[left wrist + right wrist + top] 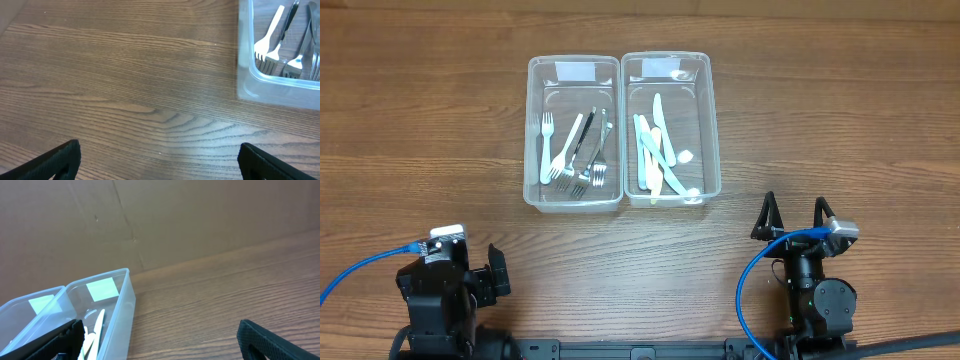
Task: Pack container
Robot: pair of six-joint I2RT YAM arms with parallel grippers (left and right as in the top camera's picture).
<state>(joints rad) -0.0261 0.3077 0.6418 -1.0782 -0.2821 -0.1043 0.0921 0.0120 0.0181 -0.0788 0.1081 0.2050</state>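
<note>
While the left gripper waits over the table with fingers spread wide, the left bin holds forks and touches the right bin, which holds pale knives. Each has a white label, but I cannot read any writing on it. The right gripper is spread too.

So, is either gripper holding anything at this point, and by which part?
Nothing is held. The left gripper and the right gripper are both open and empty, above the table.
</note>
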